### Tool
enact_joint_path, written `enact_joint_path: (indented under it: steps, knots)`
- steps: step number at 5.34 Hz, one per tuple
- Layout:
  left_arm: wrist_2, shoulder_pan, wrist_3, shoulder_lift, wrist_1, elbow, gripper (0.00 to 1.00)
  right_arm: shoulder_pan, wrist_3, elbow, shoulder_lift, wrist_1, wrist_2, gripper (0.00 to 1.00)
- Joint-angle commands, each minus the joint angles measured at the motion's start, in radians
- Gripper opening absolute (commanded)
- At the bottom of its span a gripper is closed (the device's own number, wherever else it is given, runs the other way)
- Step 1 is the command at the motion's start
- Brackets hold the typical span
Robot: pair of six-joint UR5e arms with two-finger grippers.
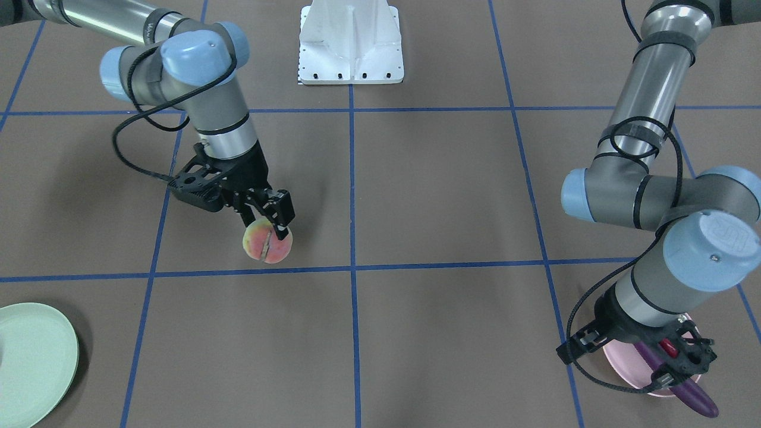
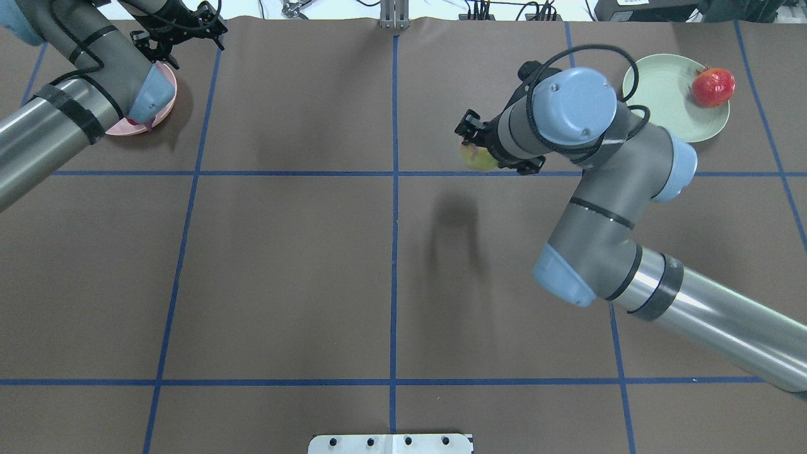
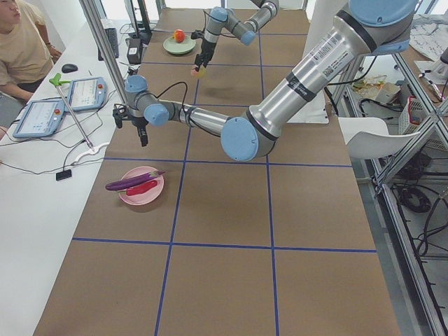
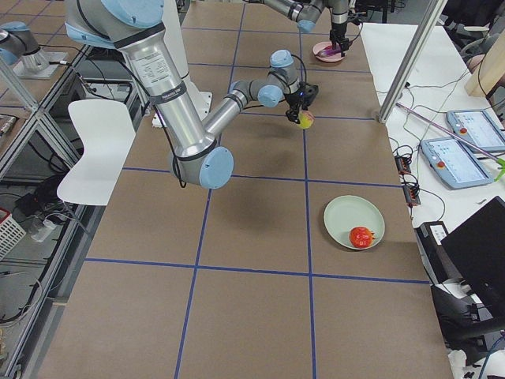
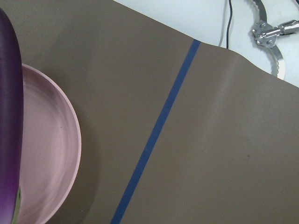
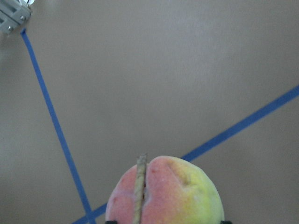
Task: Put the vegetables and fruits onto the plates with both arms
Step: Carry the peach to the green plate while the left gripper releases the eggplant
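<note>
The right gripper (image 1: 269, 219) is closed around the peach (image 1: 267, 241), one finger on each side, and holds it above the table (image 1: 440, 196). In the overhead view the fruit is well apart from the mint plate (image 2: 662, 94), at its 9 o'clock. The pomegranate (image 2: 714, 87) rests at that plate's 3 o'clock rim. The left gripper (image 3: 143, 135) hovers over the pink plate (image 3: 150, 197); its fingers are wide apart. The eggplant (image 3: 131, 183) and chili (image 3: 142, 187) lie on that plate side by side.

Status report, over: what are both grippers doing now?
Right gripper shut on peach, off the table. Left gripper above pink plate, jaws wide open; eggplant and chili on it. Pomegranate on green plate, bare space beside it.
</note>
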Motion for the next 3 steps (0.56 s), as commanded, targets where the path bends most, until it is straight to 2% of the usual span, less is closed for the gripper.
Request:
enact_joint_path:
  steps: [1,2,3]
  knots:
    - [-0.061,-0.001,0.041,0.202,0.005,-0.293,1.00,0.182,-0.296,-0.109,-0.011,-0.036,0.076,0.00]
    - [-0.063,0.003,0.055,0.332,0.005,-0.455,1.00,0.268,-0.419,-0.200,-0.011,-0.033,0.123,0.00]
    - [-0.062,0.008,0.055,0.378,0.012,-0.539,1.00,0.340,-0.569,-0.314,-0.012,-0.014,0.148,0.00]
